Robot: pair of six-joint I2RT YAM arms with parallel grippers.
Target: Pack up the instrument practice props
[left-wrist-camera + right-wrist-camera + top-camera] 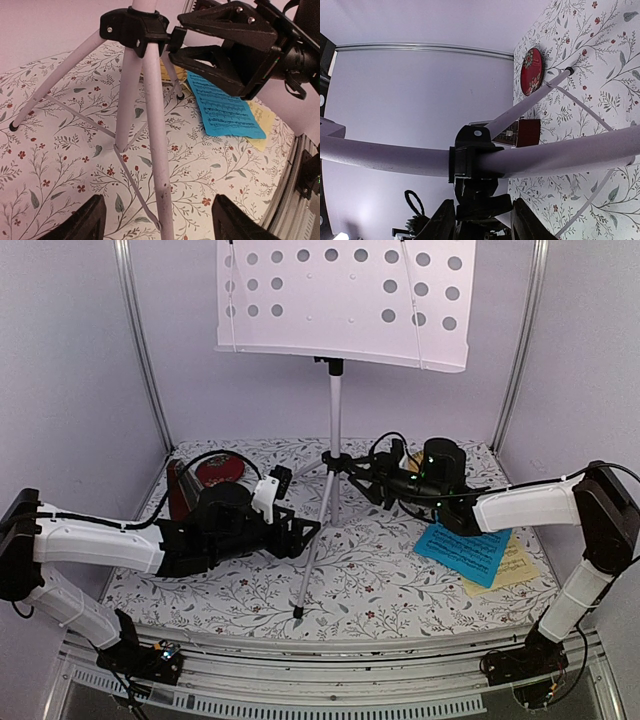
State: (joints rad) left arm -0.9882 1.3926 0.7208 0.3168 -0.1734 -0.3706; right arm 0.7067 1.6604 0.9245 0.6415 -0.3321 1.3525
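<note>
The silver music stand (336, 410) stands on its tripod mid-table, its perforated desk (345, 300) high at the back. My right gripper (385, 483) is part open, its jaws around the black clamp at the tripod hub (135, 25). My left gripper (160, 225) is open around the front leg (155, 150) without touching it. The dark red-brown metronome (180, 490) stands at the back left, partly hidden behind my left arm. A blue music sheet (465, 552) lies on a pale-yellow music sheet (515, 565) at the right.
A round red dish (220, 470) lies flat at the back left beside the metronome. The floral table cover (380, 580) is walled in by pale panels with metal corner posts (140, 340). The tripod's thin braces (125, 170) run between the legs.
</note>
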